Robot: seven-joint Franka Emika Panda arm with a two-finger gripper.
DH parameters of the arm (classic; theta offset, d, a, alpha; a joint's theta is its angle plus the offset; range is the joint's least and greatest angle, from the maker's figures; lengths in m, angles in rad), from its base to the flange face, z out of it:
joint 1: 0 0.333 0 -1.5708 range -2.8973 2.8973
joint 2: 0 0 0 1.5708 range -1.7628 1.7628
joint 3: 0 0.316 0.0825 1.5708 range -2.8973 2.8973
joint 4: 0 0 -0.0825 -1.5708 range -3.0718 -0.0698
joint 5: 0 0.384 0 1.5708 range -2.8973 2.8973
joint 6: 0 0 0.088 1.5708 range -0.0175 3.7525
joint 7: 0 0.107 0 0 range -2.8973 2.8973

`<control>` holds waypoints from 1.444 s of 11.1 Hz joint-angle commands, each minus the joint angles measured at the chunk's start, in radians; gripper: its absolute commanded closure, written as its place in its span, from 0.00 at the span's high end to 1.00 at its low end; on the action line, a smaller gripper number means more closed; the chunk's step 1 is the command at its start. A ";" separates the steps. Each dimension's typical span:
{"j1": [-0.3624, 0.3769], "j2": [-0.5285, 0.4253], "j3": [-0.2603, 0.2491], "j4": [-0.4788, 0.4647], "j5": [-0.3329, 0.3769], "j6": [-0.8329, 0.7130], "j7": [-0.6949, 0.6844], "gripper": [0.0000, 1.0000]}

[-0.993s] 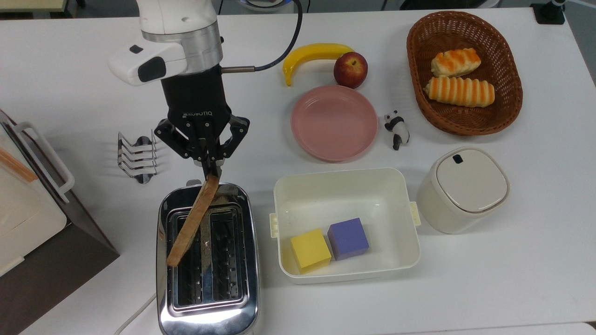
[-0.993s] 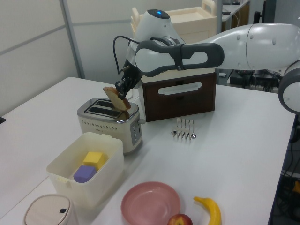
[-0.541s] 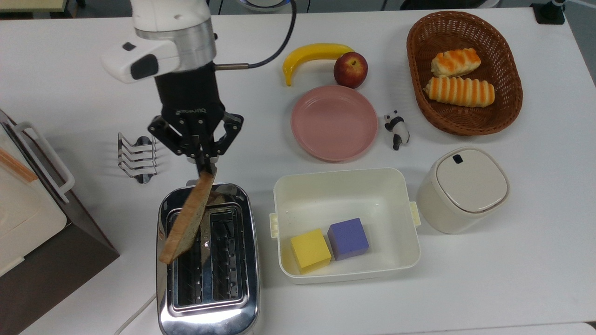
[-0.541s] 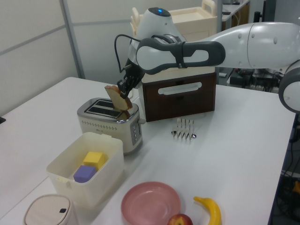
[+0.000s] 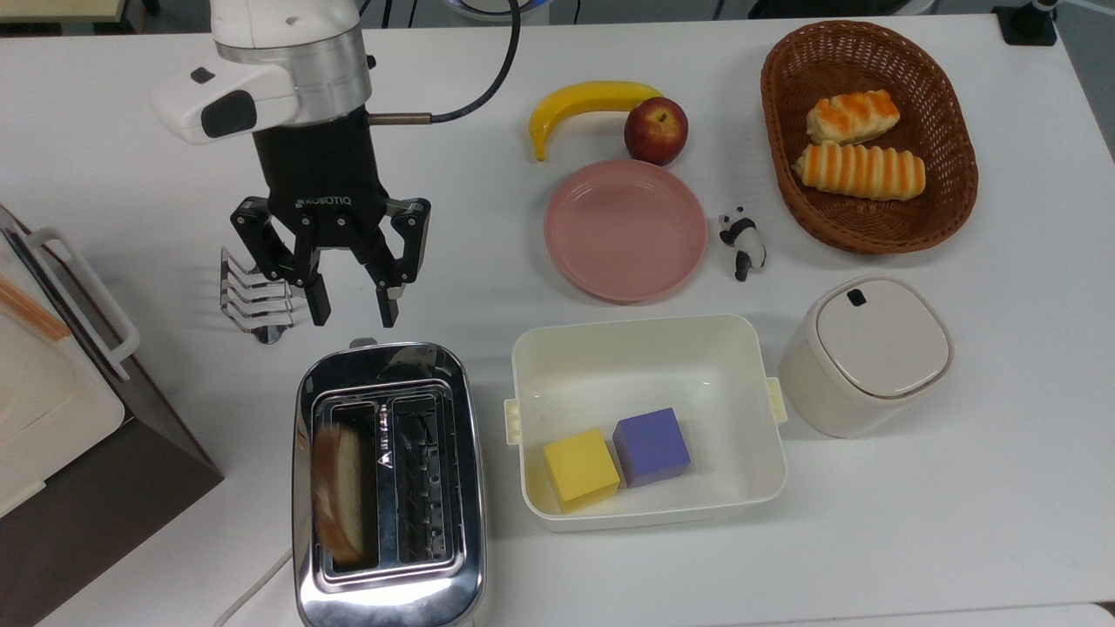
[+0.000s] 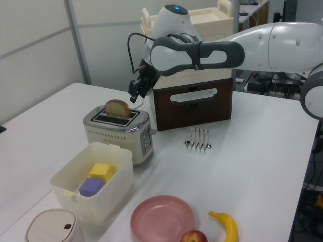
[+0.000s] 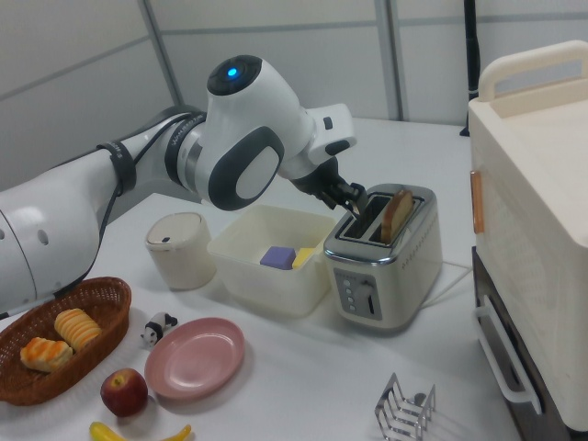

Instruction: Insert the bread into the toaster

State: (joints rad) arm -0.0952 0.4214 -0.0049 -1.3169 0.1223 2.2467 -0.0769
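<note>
– Where is your bread right now?
– Your slice of bread [image 5: 340,492] stands in the toaster [image 5: 389,488], in the slot on the top view's left. In the left view its rounded top [image 6: 117,108] pokes up above the chrome; in the right view it [image 7: 396,215] sits in the slot farther from the arm.

– And your gripper?
– Your gripper [image 5: 351,312] hangs spread wide with nothing between its fingers, above the table just beyond the toaster's end. In the left view it [image 6: 135,93] is above and apart from the bread.

– What do you have nearby?
– A wire toast rack [image 5: 253,293] sits just beside the gripper on the top view's left. On the toaster's other side you have a cream tub [image 5: 646,348] holding a yellow cube [image 5: 580,468] and a purple cube [image 5: 652,446], touching. Farther out are a pink plate [image 5: 625,229], an apple [image 5: 656,130], a banana [image 5: 584,103], a panda figure [image 5: 743,241], a lidded cream bin [image 5: 865,353], and a wicker basket [image 5: 781,122] holding two orange-striped rolls [image 5: 858,170].
</note>
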 commanded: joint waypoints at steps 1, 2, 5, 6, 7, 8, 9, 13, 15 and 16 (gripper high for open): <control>0.005 -0.023 -0.009 -0.008 0.023 -0.026 -0.026 0.56; 0.002 -0.032 -0.010 -0.010 0.022 -0.030 -0.027 0.58; -0.006 -0.046 -0.010 -0.025 0.010 -0.058 -0.030 0.69; -0.008 -0.049 -0.012 -0.028 -0.007 -0.114 -0.032 0.80; -0.009 -0.052 -0.014 -0.028 -0.053 -0.190 -0.030 0.89; -0.006 -0.056 -0.012 -0.027 -0.103 -0.252 -0.030 0.94; -0.008 -0.065 -0.010 -0.027 -0.118 -0.309 -0.034 1.00; -0.001 -0.079 -0.007 -0.028 -0.130 -0.429 -0.044 1.00; -0.001 -0.079 -0.001 -0.022 -0.148 -0.522 -0.052 1.00; -0.001 -0.079 -0.001 -0.021 -0.147 -0.527 -0.050 1.00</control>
State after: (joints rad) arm -0.1021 0.3718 -0.0063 -1.3138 -0.0101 1.7627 -0.1090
